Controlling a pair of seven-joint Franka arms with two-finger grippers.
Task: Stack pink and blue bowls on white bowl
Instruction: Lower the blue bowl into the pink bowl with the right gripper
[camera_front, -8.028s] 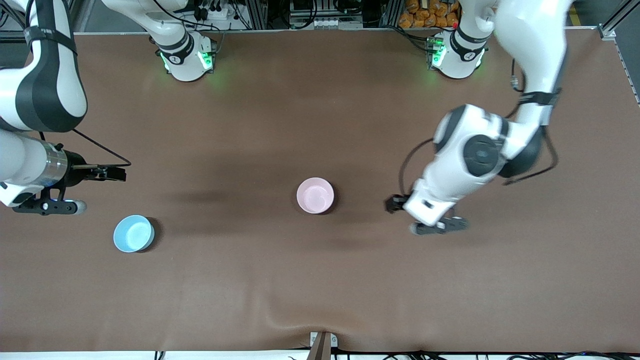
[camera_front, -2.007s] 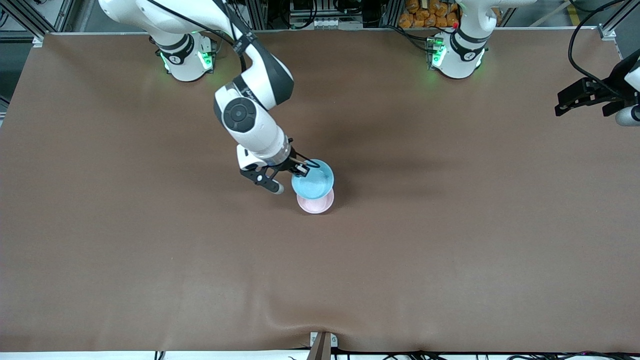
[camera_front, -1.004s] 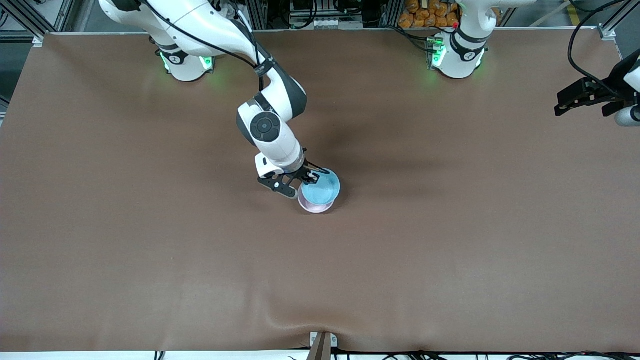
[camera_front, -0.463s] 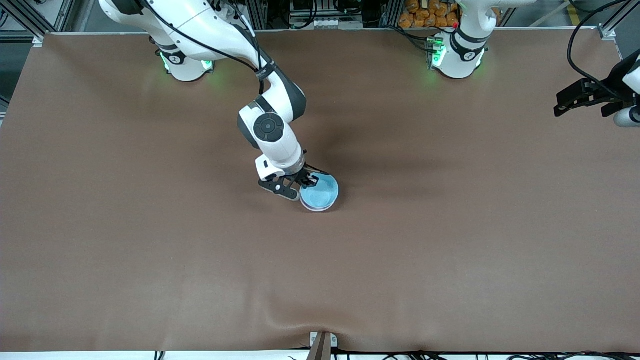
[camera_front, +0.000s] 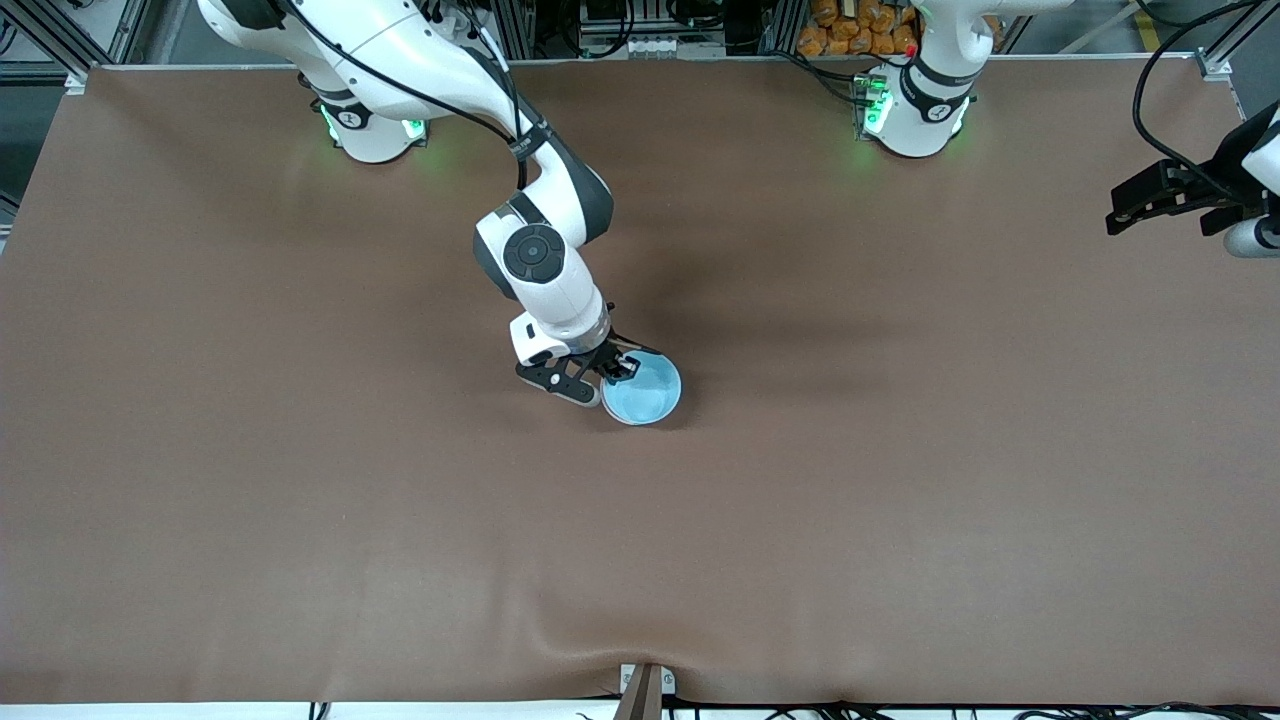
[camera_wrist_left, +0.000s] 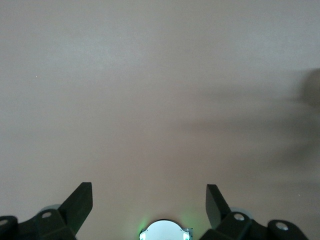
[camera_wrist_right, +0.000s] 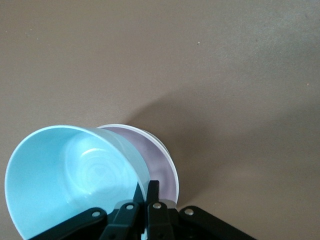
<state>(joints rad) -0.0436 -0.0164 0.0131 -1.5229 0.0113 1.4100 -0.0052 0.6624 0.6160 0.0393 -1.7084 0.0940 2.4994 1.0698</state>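
I have the brown table (camera_front: 900, 520) almost bare, which suits a stack built mid-table where either arm can reach it. My right arm reaches out from its base to that middle spot. The left arm waits out at its own end of the table, its left gripper (camera_front: 1170, 195) up over the table edge so it stays clear of the stacking; its wrist view shows the fingers (camera_wrist_left: 80, 202) spread wide with nothing between them.

The right gripper (camera_front: 612, 368) is pinched on the rim of the blue bowl (camera_front: 641, 388), one finger inside the wall and one outside, because a rim pinch lets the bowl drop straight into another. Directly under the gripper's load sits the pink bowl (camera_wrist_right: 159, 161). From the right wrist view the blue bowl hangs tilted against it rather than nested flat, so I judge it is not fully seated yet.

The white bowl (camera_wrist_right: 152, 137) shows only as a thin pale rim just under the pink one, at the bottom of the stack. I cannot confirm more of it.
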